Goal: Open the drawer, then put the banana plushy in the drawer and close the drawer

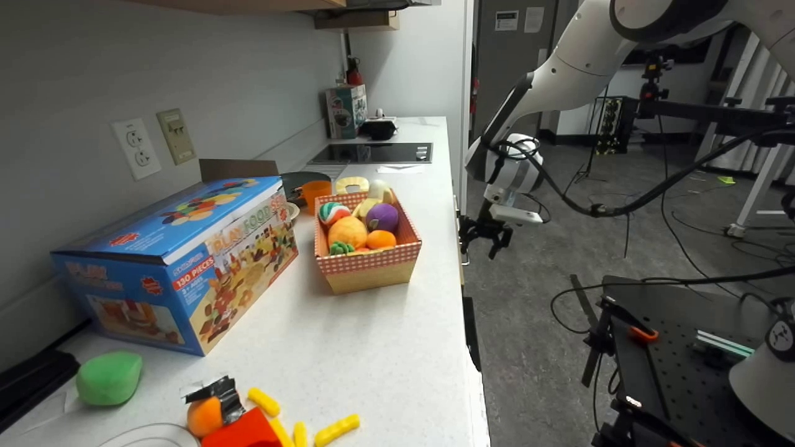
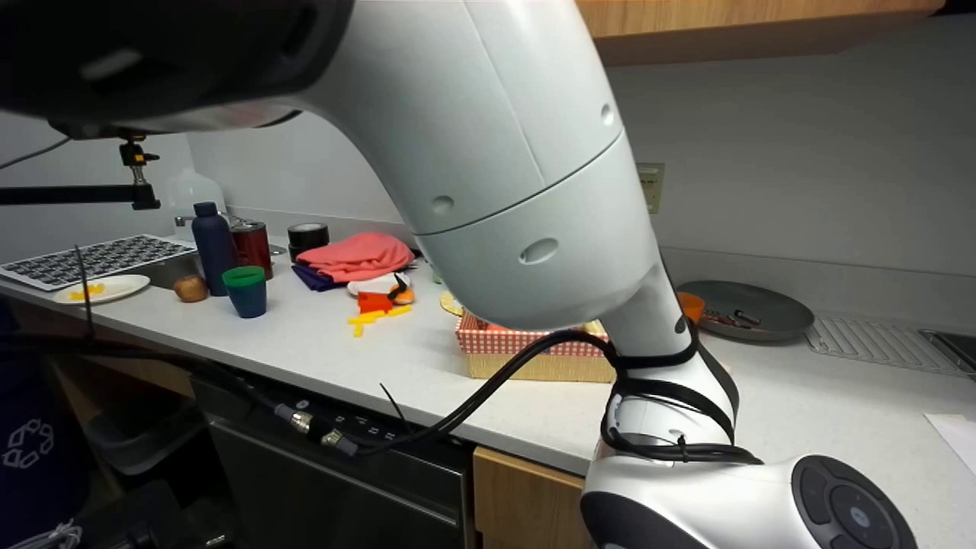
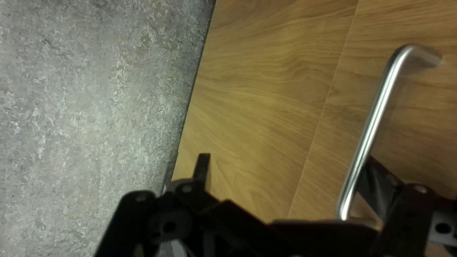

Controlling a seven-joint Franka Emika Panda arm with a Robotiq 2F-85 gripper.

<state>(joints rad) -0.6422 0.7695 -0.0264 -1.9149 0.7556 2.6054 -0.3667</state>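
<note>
In the wrist view the drawer [image 3: 417, 132] shows its wooden front, level with the wooden panel beside it, and a silver bar handle [image 3: 378, 114]. My gripper [image 3: 287, 165] is open around one end of that handle. One of its fingers [image 3: 380, 182] reaches in behind the bar, and the opposite one stands well off over the panel. Nothing is clamped. An exterior view has the gripper [image 1: 479, 249] low beside the counter's front edge. A yellow toy, seemingly the banana plushy [image 1: 366, 208], lies among toy fruit in the woven basket [image 1: 372, 273]; its neighbours partly cover it.
On the counter [image 1: 397, 347] stand a blue play-food box [image 1: 168, 254] and an orange cup [image 1: 315, 191], with yellow toy sticks [image 1: 337, 429] nearby. Below the counter edge is a dark dishwasher [image 2: 335, 488]. A black cable [image 2: 488, 396] hangs from my arm.
</note>
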